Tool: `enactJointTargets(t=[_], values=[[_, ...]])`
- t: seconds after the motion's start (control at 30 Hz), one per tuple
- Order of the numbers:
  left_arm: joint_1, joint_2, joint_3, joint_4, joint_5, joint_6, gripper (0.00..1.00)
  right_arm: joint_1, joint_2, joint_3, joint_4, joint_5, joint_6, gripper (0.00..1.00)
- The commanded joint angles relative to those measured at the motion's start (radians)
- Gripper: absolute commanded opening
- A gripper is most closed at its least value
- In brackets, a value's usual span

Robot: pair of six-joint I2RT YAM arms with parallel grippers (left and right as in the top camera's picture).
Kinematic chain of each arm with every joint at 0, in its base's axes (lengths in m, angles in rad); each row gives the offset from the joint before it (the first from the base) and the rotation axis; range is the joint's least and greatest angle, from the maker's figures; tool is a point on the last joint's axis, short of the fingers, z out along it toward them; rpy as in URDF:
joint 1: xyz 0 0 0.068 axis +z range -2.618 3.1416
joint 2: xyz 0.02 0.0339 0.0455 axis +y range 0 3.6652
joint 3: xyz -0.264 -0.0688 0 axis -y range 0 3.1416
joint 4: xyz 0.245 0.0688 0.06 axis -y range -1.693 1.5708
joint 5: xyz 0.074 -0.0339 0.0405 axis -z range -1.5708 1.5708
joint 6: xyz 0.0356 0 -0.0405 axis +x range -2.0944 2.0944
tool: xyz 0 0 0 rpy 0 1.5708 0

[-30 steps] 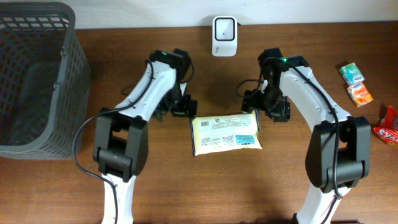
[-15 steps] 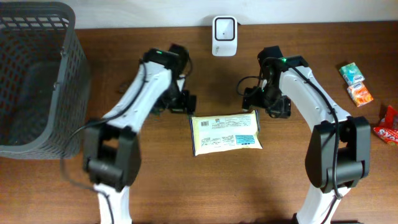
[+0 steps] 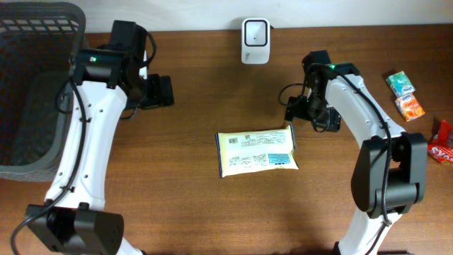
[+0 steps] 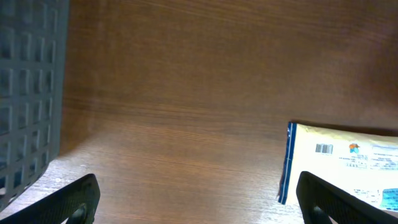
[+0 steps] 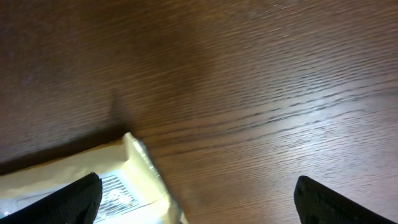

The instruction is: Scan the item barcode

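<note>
The item is a flat pale-yellow packet (image 3: 256, 152) lying at the table's middle, printed label up, with a small barcode (image 3: 248, 137) near its far edge. A white scanner (image 3: 255, 32) stands at the back centre. My left gripper (image 3: 158, 92) hangs open well to the packet's upper left; its wrist view shows the packet's blue-edged end (image 4: 348, 168) off to the right, nothing between the fingers (image 4: 71, 200). My right gripper (image 3: 311, 118) is open just above the packet's far right corner (image 5: 81, 183), which shows at the lower left of its view, and holds nothing.
A dark mesh basket (image 3: 42, 85) fills the left side, its wall (image 4: 28, 93) close to my left gripper. Small snack packs, green (image 3: 401, 83), orange (image 3: 409, 107) and red (image 3: 442, 143), lie along the right edge.
My left arm has swung away from the packet's left edge, up and left toward the basket. The right gripper has shifted slightly right. The packet has not moved.
</note>
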Motion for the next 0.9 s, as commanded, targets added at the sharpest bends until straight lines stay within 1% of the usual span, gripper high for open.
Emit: enactJointTargets(t=[0.0,0.77,0.87], values=[[0.003,-0.003,-0.002,0.002,-0.011,-0.014,0.99,-0.005,-0.002,-0.004,0.001,0.018,0.007,0.98],[0.002,-0.003,-0.019,0.007,-0.007,-0.014,0.99,-0.005,-0.002,-0.015,0.002,0.016,0.006,0.99],[0.002,-0.003,-0.029,0.008,0.045,-0.014,0.99,-0.005,-0.002,-0.031,0.005,0.016,0.006,0.99]])
